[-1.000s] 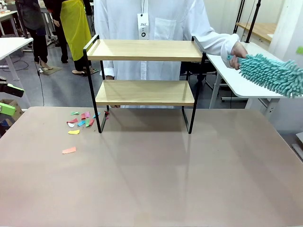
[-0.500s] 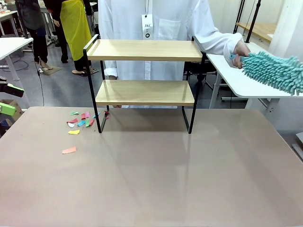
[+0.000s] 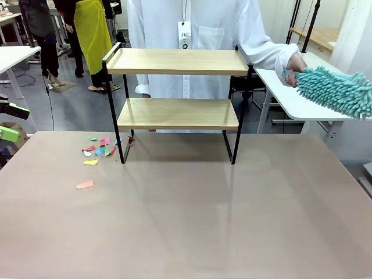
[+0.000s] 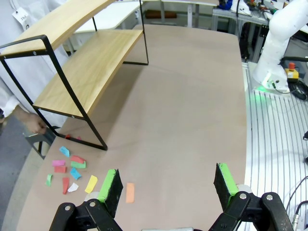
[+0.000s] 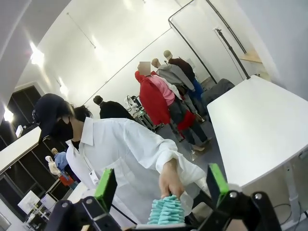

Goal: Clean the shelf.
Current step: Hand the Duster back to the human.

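The shelf stands at the table's far side, two light wooden boards in a thin black frame; both boards look bare. The left wrist view has the shelf at upper left. A person in a white coat stands behind it, one hand holding a teal fluffy duster out over the side table at the right. My right gripper is open, and the duster with the person's hand lies between and beyond its green pads. My left gripper is open and holds nothing; it hangs over the table's left edge.
Coloured paper scraps lie on the brown table beside the shelf's left leg, with one orange scrap nearer. The left wrist view shows the scraps and the person's other hand. A white side table stands at the right.
The person has shifted a little to the right behind the shelf, and the duster has moved slightly in their hand. Both grippers stay open and the shelf has not moved.
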Controlling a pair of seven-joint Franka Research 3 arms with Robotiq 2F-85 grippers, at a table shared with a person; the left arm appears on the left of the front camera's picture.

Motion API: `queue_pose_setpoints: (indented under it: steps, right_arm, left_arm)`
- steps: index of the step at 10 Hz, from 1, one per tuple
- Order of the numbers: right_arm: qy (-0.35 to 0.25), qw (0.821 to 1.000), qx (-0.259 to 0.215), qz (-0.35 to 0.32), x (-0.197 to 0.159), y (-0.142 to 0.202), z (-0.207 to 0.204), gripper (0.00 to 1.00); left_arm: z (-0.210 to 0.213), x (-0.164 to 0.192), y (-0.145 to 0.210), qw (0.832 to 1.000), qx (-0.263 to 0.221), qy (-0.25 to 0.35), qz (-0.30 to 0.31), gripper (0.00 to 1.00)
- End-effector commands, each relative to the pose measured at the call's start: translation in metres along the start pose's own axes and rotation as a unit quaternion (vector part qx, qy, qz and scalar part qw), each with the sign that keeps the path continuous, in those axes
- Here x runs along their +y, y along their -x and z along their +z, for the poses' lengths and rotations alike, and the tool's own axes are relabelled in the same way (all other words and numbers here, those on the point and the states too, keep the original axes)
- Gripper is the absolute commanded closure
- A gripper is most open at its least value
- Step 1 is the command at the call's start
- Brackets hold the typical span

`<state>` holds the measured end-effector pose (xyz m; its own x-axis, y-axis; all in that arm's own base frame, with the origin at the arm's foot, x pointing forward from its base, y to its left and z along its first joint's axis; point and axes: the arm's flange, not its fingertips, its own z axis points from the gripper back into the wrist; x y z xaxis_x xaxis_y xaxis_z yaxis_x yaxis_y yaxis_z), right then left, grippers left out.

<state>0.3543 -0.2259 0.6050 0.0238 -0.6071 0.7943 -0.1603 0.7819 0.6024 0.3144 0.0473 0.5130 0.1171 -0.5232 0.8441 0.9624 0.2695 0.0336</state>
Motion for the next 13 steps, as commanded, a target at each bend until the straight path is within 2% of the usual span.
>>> queue_pose_setpoints:
  steps: [1, 13]
  right_arm:
    - [0.002, 1.0, -0.001, 0.008, 0.0002, 0.0034, 0.0032, 0.0]
    - [0.002, 1.0, -0.001, 0.008, 0.0002, 0.0034, 0.0032, 0.0]
  left_arm:
    - [-0.0014, 0.0016, -0.0007, 1.0, -0.017, -0.001, -0.011, 0.0]
    - [-0.0014, 0.0016, -0.0007, 1.0, -0.017, -0.001, -0.011, 0.0]
